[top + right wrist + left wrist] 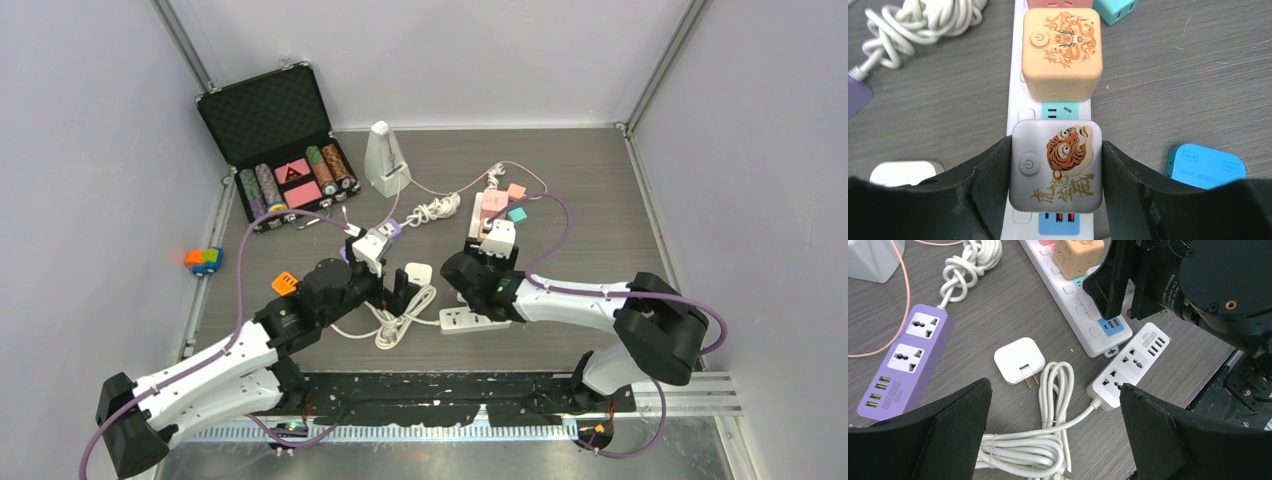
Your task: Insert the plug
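Note:
The plug is a grey cube (1068, 170) with a tiger picture and a power button. My right gripper (1056, 150) is shut on its two sides. It sits over the long white power strip (1016, 100), between a teal socket and the blue USB block; its prongs are hidden. An orange dragon cube (1062, 52) stands on the same strip just beyond. In the top view the right gripper (487, 262) holds the cube (499, 237). My left gripper (1055, 390) is open above a coiled white cable (1048, 435), holding nothing.
A flat white two-prong adapter (1018, 360) lies by the left gripper, a short white strip (1130, 365) by the right gripper and a purple strip (908, 360) under the left arm. A blue adapter (1205, 166) lies right of the long strip. A chip case (275, 145) and metronome (383, 158) stand at the back.

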`<control>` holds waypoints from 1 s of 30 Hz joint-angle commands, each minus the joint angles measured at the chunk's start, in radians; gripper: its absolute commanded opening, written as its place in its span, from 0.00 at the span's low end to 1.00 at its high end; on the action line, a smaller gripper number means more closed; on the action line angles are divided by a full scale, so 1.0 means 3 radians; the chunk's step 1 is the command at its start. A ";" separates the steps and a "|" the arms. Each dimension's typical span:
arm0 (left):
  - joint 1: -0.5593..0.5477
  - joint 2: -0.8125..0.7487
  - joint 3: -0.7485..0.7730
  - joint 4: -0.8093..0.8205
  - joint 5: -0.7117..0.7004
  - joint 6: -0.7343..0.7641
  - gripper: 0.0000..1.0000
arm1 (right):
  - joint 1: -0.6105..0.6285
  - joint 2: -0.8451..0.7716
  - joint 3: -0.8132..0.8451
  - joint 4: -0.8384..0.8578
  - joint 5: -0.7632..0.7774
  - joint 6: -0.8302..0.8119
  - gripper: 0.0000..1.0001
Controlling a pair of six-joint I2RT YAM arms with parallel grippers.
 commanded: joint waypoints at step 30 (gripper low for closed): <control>0.0026 -0.0537 -0.0139 -0.0068 -0.0286 0.0084 0.99 | -0.0624 0.0446 0.1207 -0.1989 -0.1697 0.0018 0.78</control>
